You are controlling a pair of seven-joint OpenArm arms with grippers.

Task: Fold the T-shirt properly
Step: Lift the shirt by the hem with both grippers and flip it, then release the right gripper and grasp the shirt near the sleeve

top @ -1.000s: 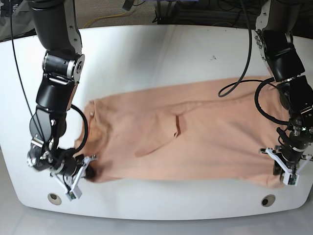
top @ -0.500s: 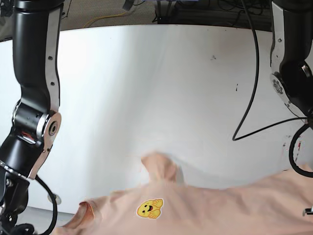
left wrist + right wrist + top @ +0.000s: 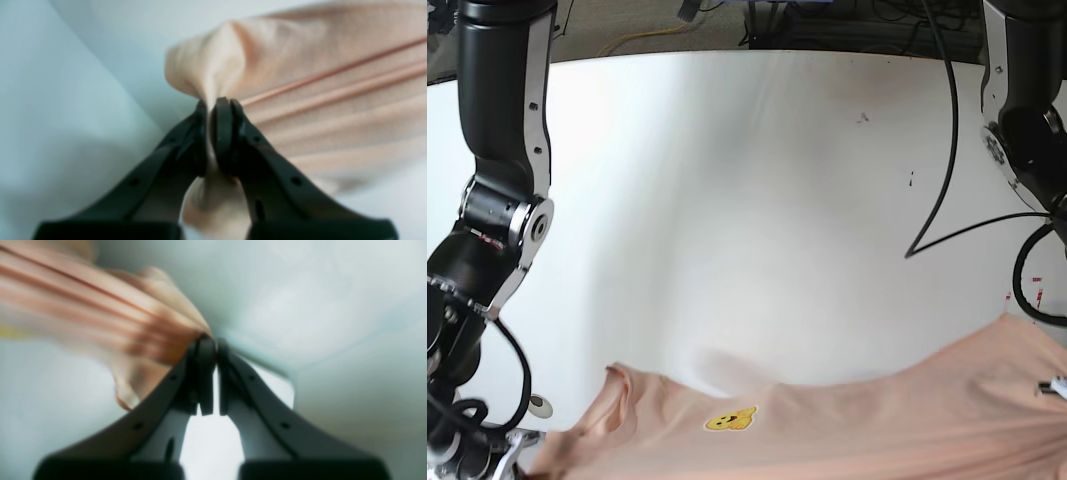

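Observation:
The peach T-shirt [image 3: 897, 425] hangs stretched across the bottom of the base view, with its yellow smiley print [image 3: 731, 418] facing up and its collar [image 3: 617, 400] at the left. Its upper edge drapes over the near part of the white table [image 3: 757, 200]. In the left wrist view my left gripper [image 3: 210, 106] is shut on a bunched corner of the T-shirt [image 3: 317, 83]. My right gripper [image 3: 210, 344] is shut on a motion-blurred edge of the T-shirt [image 3: 100, 313]. Both sets of fingertips are outside the base view.
My right arm [image 3: 497, 200] rises along the left side and my left arm [image 3: 1027, 130] along the right, trailing a black cable [image 3: 942, 190]. A small round fitting [image 3: 540, 407] sits near the table's front left. Cables lie beyond the far edge.
A second ago the T-shirt lay flat on the table, gripped at its near corners. It has since been lifted and pulled to the near edge, smiley side showing, and has sunk lower lately.

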